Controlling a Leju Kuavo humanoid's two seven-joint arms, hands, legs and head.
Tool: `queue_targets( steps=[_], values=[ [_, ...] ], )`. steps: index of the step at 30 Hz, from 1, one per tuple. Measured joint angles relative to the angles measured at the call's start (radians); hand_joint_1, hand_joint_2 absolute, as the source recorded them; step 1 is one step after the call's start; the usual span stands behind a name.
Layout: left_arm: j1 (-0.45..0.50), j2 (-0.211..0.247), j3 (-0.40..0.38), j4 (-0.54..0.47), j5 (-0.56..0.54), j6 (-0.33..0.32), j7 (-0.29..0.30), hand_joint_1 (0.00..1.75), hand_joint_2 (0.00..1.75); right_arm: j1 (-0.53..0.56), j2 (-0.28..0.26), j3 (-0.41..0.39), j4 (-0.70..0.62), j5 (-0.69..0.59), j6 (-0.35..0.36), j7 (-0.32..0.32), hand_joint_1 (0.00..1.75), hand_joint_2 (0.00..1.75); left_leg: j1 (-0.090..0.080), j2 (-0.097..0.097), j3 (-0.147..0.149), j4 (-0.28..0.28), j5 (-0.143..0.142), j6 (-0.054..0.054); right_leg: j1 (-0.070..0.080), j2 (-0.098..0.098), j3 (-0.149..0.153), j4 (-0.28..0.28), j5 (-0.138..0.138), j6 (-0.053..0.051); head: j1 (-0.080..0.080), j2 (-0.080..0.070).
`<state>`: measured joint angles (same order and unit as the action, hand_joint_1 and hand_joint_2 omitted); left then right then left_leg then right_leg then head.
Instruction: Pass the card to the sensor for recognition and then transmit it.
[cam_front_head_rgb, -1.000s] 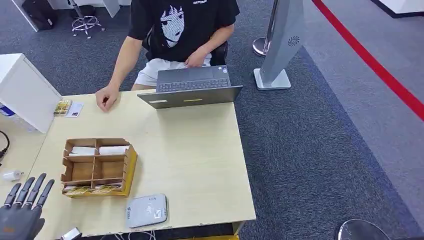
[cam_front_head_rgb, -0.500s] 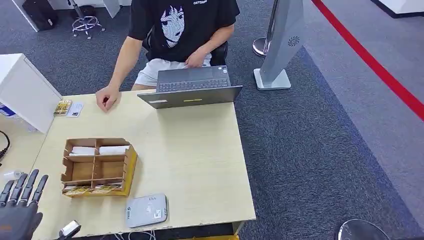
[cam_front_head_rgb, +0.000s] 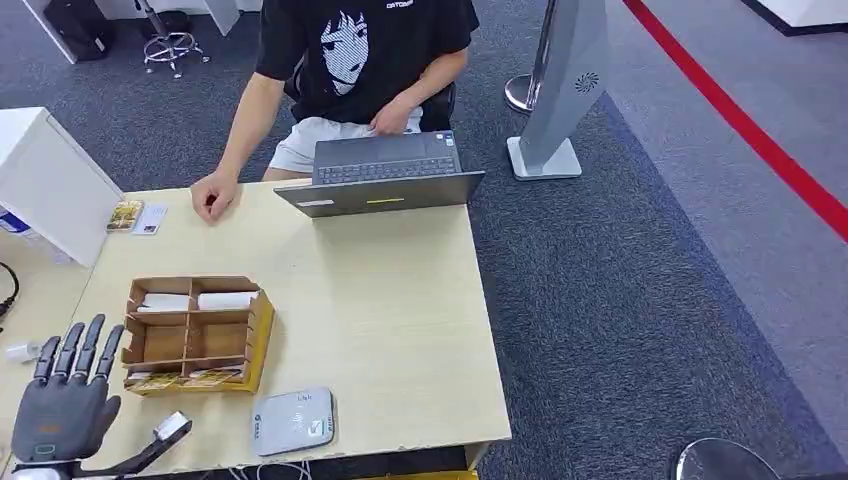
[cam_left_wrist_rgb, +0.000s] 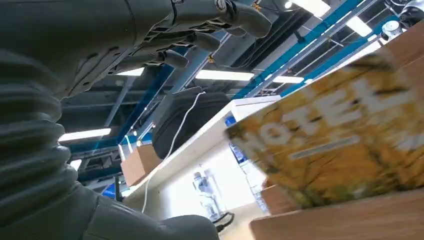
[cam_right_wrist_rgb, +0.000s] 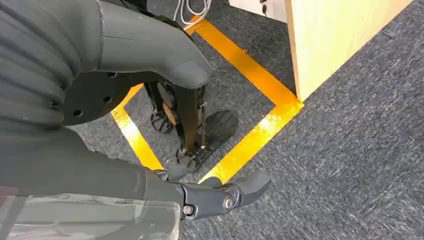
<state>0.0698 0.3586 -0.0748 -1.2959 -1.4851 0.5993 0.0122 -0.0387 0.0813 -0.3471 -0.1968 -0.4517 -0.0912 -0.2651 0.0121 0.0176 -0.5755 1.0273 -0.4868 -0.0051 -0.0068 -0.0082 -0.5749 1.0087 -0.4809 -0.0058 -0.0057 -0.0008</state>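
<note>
The left hand (cam_front_head_rgb: 62, 400), fingers spread and empty, hovers at 9 o'clock of the cardboard organizer (cam_front_head_rgb: 195, 333) whose front slot holds the yellow cards (cam_front_head_rgb: 185, 379); a misaligned reach risks shoving the organizer.

In the cardboard organizer (cam_front_head_rgb: 195, 333), the yellow card (cam_left_wrist_rgb: 335, 145) was blurred, its lettering perhaps "HOTEL"; the picture's edge cut its far end.

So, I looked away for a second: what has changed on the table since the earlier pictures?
The left hand has risen and moved forward toward the cardboard organizer, fingers spread, holding nothing. The organizer, the grey card reader, the laptop and the person's hand on the table stayed put.
</note>
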Motion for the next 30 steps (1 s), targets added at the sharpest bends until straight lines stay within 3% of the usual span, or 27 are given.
queue_targets(
  steps=[10, 30],
  values=[
    [-0.025, -0.037, 0.000, 0.037, 0.000, 0.003, -0.031, 0.00, 1.75, -0.001, 0.002, 0.000, 0.000, 0.008, -0.002, 0.004, 0.00, 1.75, 0.000, 0.000, 0.000, 0.000, 0.000, 0.000, 0.000, 0.000, 0.000, 0.000, 0.000, 0.000, 0.000, 0.000],
    [-0.047, -0.054, 0.000, 0.089, 0.000, 0.020, -0.051, 0.00, 1.75, -0.001, 0.003, 0.000, 0.000, 0.026, -0.035, 0.029, 0.00, 1.75, 0.000, 0.000, 0.000, 0.000, 0.000, 0.000, 0.000, 0.000, 0.000, 0.000, 0.000, 0.000, 0.000, 0.000]
  ],
)
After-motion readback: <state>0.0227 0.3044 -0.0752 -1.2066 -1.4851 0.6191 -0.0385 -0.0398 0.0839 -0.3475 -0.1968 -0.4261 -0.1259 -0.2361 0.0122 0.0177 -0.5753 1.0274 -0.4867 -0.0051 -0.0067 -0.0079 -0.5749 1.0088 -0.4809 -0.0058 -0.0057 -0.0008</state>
